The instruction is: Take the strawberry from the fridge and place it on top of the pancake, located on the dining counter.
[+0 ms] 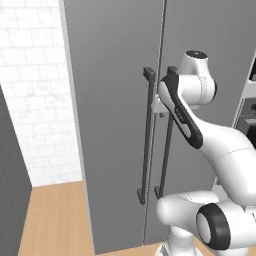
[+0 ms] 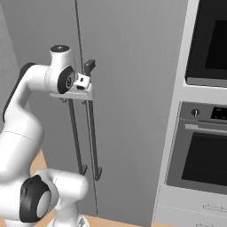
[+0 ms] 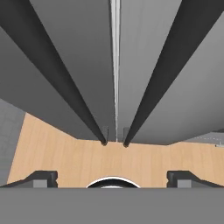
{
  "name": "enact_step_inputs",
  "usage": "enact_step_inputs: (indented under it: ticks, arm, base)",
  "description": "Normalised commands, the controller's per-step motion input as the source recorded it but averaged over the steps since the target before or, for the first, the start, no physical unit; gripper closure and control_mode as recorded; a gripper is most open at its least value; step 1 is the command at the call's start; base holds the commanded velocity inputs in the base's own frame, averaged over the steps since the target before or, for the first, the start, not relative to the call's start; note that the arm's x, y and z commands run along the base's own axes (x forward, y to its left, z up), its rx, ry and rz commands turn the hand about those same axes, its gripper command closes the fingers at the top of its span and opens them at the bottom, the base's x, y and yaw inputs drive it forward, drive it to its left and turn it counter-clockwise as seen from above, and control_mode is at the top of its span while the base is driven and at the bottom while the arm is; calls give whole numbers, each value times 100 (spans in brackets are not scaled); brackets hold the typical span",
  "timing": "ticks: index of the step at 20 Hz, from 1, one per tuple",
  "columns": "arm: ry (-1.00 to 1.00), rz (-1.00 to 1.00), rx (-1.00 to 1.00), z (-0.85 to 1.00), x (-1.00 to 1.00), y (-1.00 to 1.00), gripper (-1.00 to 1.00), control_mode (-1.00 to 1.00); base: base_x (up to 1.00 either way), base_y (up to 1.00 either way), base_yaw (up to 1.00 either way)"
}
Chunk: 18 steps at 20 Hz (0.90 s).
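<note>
1. My gripper (image 3: 112,177) is spread wide with nothing in it, looking down the front of the fridge (image 1: 115,100); the fingertips (image 3: 41,177) sit well apart at the bottom of the hand view.
2. Just beyond it run the left handle (image 1: 146,135) and the right handle (image 2: 91,119), either side of the door seam; both doors are closed.
3. The bars look rigid and smooth; I'd clamp one near its upper end, though which one the hand is lined up on I can't tell.
4. The strawberry presumably lies behind those doors; I'd handle it softly.

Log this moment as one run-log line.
stage: at fridge | doors: shut | gripper: open, empty, near handles | strawberry: not yet fetched
</note>
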Motion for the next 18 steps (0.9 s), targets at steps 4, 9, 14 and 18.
enact_step_inputs:
  ticks: [4,9,14,18]
  arm:
    - [0,0,0,0,0,0,-100,100]
    - [0,0,0,0,0,0,-100,100]
    - [0,0,0,0,0,0,-100,100]
    - [0,0,0,0,0,0,-100,100]
  base:
    - [-1,5,0]
    - [-37,0,0]
    - [-58,0,0]
    - [-48,0,0]
